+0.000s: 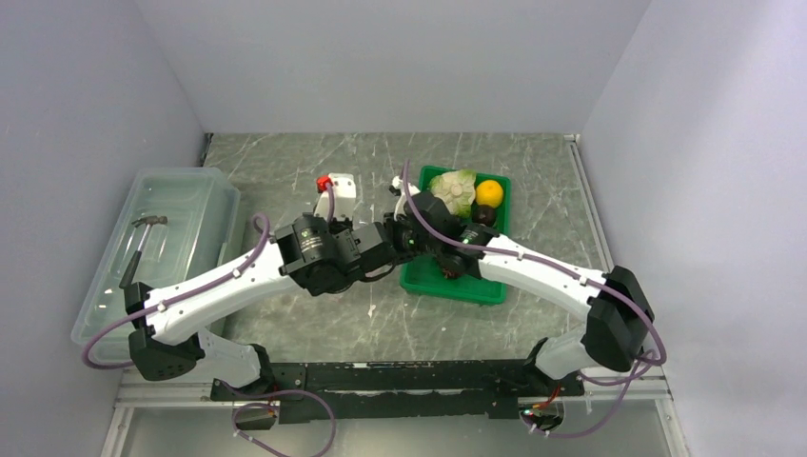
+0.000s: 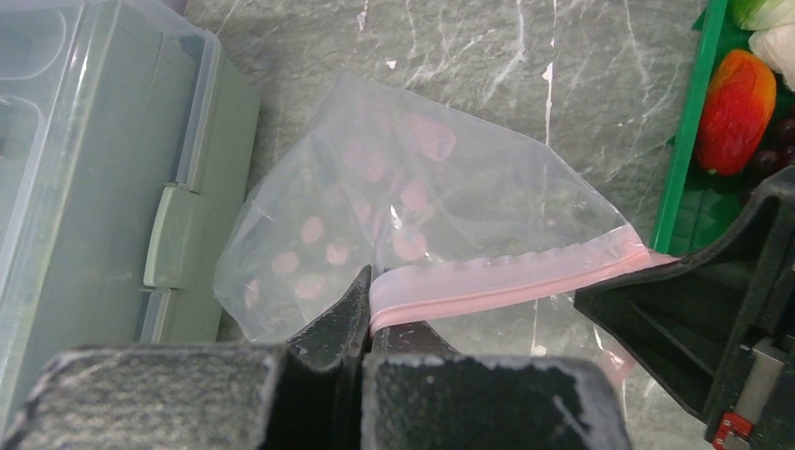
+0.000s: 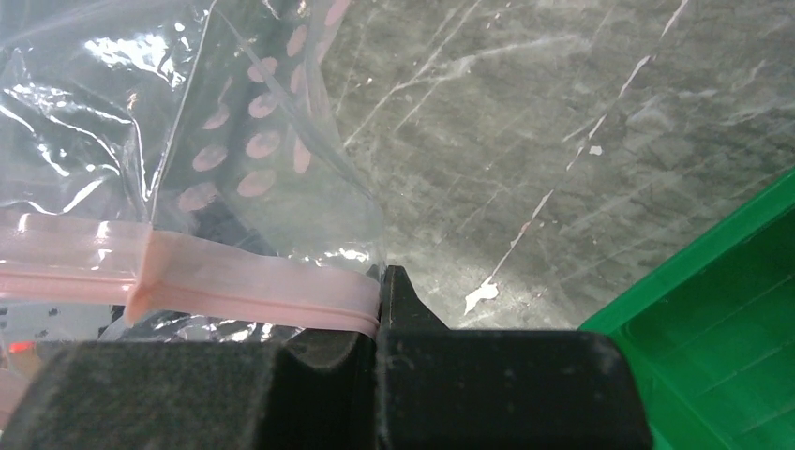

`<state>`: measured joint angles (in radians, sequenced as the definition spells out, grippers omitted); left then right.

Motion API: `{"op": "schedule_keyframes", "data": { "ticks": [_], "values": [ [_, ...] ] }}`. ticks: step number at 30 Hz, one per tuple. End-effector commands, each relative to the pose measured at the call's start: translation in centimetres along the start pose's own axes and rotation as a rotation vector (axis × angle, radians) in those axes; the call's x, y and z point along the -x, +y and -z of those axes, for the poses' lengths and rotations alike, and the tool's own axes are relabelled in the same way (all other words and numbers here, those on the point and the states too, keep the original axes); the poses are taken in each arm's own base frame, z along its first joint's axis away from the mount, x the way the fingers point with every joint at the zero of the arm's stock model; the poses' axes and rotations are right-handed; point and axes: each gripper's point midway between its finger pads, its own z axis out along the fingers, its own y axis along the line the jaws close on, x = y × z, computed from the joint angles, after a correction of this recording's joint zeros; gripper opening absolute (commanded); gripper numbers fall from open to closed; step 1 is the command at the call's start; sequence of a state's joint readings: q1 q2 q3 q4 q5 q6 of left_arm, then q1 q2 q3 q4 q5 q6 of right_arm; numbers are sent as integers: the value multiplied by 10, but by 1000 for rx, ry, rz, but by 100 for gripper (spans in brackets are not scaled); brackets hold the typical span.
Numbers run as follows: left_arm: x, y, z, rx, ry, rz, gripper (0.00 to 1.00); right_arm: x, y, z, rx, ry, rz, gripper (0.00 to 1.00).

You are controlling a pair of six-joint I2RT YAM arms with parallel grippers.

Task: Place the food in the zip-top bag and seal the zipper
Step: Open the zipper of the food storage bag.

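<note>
Left gripper (image 2: 367, 305): jaws clenched on the near end of the zipper (image 2: 506, 279), the pink strip pinched flat between the fingertips.

Right gripper (image 3: 382, 295): jaws clenched on the other end of the same strip. In the left wrist view its black body sits at the strip's far end, beside the green tray (image 2: 689, 141).

Zip-top bag (image 2: 422, 187): held between the two grippers over the grey marbled table (image 1: 533, 181), between the translucent plastic bin (image 1: 190, 205) and the tray. Its body extends away from the strip towards the table. The film is crinkled and shows round pink spots. Whether the mouth is sealed cannot be told.

Food: lying in the tray, apart from the bag. At the tray's far end, seen from above, are the pale leafy vegetable (image 1: 455, 190), the orange-yellow fruit (image 1: 489, 192) and the dark grape bunch (image 1: 484, 215). A red-orange piece (image 2: 736, 108) lies just inside the tray wall
</note>
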<state>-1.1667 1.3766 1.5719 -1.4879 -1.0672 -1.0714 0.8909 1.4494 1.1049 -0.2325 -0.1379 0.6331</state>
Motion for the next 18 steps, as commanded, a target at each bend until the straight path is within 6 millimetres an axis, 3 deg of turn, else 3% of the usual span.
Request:
{"op": "schedule_keyframes", "data": {
  "ticks": [1,9,15,18],
  "values": [
    [19,46,6,82,-101,-4,0,-28,-56,6,-197,58,-49,0],
    [17,45,4,93,-98,6,0,-35,-66,16,-229,52,-49,0],
    [8,29,-5,91,-88,-30,0,-21,-48,26,-170,16,-46,0],
    [5,22,-11,105,-78,-51,0,-10,-40,34,-155,-11,-35,7]
  ]
}}
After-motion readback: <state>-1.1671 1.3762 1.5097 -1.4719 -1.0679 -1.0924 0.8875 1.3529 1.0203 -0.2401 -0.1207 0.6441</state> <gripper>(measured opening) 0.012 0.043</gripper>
